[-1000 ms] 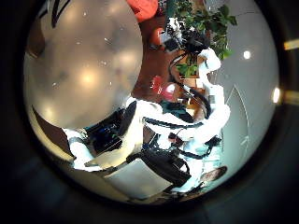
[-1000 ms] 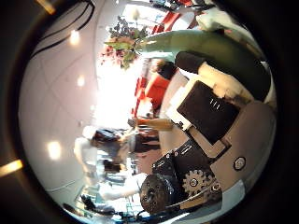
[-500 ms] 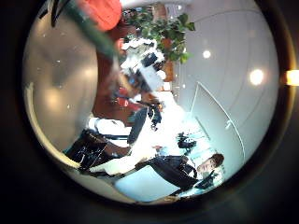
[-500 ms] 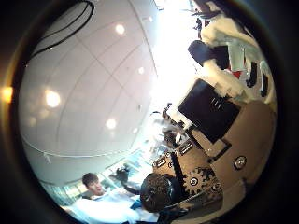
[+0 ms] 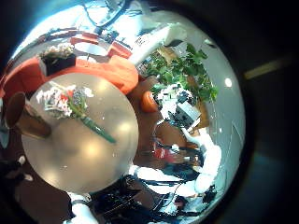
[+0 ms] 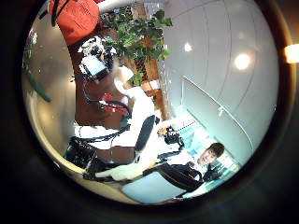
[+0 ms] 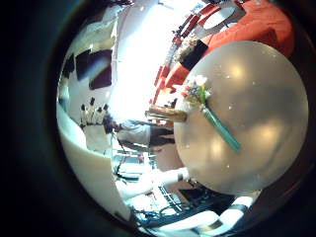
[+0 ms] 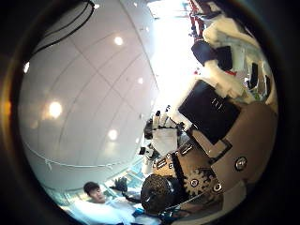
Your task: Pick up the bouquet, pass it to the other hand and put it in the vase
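Take the round table (image 5: 89, 154) as your landmark: everything that matters lies on it. Near its edge stands the dark brown vase (image 5: 21, 114), upright. Just beside the vase lies the bouquet (image 5: 75, 107), flat on the tabletop and held by nothing. Its flower head rests close to the vase, and its green stem runs away from the vase toward the table's middle, so the long axis points roughly from the vase inward across the table.

Both little finger side palm views look onto the whole table from well off, with the bouquet small in each, so I judge neither hand is close to it yet. In the right hand's view the table (image 7: 242, 109), the vase (image 7: 166, 115) and the bouquet (image 7: 212, 117) sit in the same order.

Which hand is nearer I can't tell you from these views.

Your right hand (image 8: 220, 141) shows its own body, finger bases and a finger with a dark tip pad, and the left hand shows one cream finger with a dark tip pad, but I can't tell whether either is spread or curled.

You'll want to come down across the stem, not along it.
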You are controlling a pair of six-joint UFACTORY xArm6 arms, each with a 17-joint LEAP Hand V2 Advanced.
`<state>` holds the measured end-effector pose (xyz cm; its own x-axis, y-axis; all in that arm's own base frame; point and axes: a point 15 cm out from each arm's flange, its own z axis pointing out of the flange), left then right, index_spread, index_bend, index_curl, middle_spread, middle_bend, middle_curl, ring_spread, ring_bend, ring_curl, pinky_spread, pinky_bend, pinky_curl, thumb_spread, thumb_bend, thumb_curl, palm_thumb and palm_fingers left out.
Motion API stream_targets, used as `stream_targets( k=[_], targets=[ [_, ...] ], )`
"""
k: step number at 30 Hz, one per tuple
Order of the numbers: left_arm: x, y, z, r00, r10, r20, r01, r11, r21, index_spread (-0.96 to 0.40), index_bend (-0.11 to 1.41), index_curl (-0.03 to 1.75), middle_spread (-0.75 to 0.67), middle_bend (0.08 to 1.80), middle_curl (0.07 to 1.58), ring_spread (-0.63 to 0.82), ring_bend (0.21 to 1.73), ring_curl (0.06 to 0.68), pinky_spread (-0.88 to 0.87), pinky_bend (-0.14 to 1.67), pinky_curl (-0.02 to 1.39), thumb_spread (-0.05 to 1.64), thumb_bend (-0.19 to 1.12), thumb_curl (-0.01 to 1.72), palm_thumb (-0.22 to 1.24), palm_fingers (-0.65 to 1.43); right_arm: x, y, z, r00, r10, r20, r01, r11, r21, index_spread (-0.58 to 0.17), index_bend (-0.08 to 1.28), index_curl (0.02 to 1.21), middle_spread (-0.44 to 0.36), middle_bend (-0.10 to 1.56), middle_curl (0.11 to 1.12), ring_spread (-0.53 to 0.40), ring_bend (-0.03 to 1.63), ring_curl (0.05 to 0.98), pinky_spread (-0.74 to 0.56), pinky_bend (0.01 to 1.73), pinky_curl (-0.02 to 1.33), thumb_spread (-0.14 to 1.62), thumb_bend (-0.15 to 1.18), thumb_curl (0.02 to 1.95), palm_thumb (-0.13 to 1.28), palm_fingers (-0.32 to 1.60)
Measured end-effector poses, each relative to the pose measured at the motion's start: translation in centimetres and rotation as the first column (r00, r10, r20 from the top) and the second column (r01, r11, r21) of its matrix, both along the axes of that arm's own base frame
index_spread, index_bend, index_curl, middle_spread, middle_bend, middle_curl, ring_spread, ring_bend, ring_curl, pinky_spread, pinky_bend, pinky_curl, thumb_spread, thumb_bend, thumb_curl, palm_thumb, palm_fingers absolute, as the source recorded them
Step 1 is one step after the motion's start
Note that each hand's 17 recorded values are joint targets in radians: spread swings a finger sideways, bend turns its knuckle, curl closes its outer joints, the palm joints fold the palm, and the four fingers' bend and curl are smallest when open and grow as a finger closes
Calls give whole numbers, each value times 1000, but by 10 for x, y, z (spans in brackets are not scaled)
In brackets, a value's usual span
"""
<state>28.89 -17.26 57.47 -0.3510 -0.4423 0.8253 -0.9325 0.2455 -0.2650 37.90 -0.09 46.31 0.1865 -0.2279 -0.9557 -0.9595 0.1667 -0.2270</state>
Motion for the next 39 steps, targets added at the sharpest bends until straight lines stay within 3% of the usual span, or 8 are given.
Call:
stream_targets(
  k=[6, 7, 8, 11, 18, 23, 31, 39],
  targets=[
    [-1, 20, -28, 1000, 24, -20, -20, 986, 168, 200, 172, 337, 433, 200, 348, 567, 548, 203, 500, 193, 295, 1038, -26, 323, 251, 160, -7, 30, -53, 982, 85, -169, -122, 966, -226, -284, 821, 907, -129, 1233, 751, -200, 1361, 701, -302, 1157, 843, 935, -50, 950, 793, 827],
    [-5, 24, -34, 999, 25, -30, -18, 978, 209, 200, 173, 337, 436, 196, 347, 567, 549, 203, 499, 194, 296, 1038, -26, 323, 251, 159, -12, 32, -64, 974, 95, -205, -150, 950, -273, -289, 666, 874, -123, 1194, 740, -190, 1359, 692, -335, 1111, 828, 953, -43, 910, 752, 625],
    [-8, 28, -42, 999, 23, -48, -11, 969, 245, 200, 173, 337, 436, 197, 347, 567, 550, 202, 499, 191, 295, 1037, -22, 325, 260, 158, -16, 33, -76, 965, 99, -243, -176, 929, -324, -293, 657, 867, -120, 1161, 729, -189, 1338, 682, -340, 1098, 820, 958, -43, 900, 741, 570],
    [-15, 38, -58, 996, 25, -81, 4, 941, 337, 199, 175, 339, 442, 196, 347, 567, 546, 200, 504, 192, 296, 1046, -16, 330, 291, 152, -16, 43, -106, 941, 82, -329, -243, 839, -486, -305, 549, 808, -105, 1097, 706, -180, 1297, 650, -336, 1003, 780, 985, -36, 843, 693, 391],
    [-35, 74, -89, 985, 43, -166, 57, 831, 553, 199, 180, 343, 449, 192, 344, 571, 539, 195, 510, 190, 295, 1057, -22, 333, 328, 143, 0, 76, -163, 917, -57, -395, -299, 558, -774, -271, 452, 721, -75, 962, 654, -144, 1213, 588, -233, 862, 714, 1032, -42, 707, 591, 228],
    [-39, 81, -98, 981, 43, -190, 76, 813, 578, 199, 181, 348, 452, 190, 340, 578, 541, 193, 509, 190, 295, 1058, -24, 331, 331, 140, -12, 101, -209, 874, -66, -482, -413, 423, -806, -238, 388, 669, -61, 911, 633, -136, 1201, 569, -188, 817, 685, 1051, -36, 620, 530, 239],
    [-39, 98, -102, 982, 62, -179, 54, 814, 579, 199, 181, 353, 453, 194, 337, 583, 541, 193, 502, 188, 294, 1061, -24, 330, 334, 137, -19, 120, -253, 816, -98, -570, -507, 353, -787, -217, 349, 629, -57, 877, 625, -141, 1193, 554, -187, 791, 658, 1063, -30, 529, 491, 338],
    [-37, 104, -106, 982, 60, -181, 57, 814, 578, 199, 180, 356, 453, 194, 337, 586, 538, 190, 501, 188, 294, 1065, -23, 330, 336, 137, -14, 128, -280, 803, -120, -584, -527, 316, -789, -260, 340, 631, -101, 879, 647, -188, 1227, 551, -304, 848, 651, 1061, -23, 483, 498, 543]
  ],
)
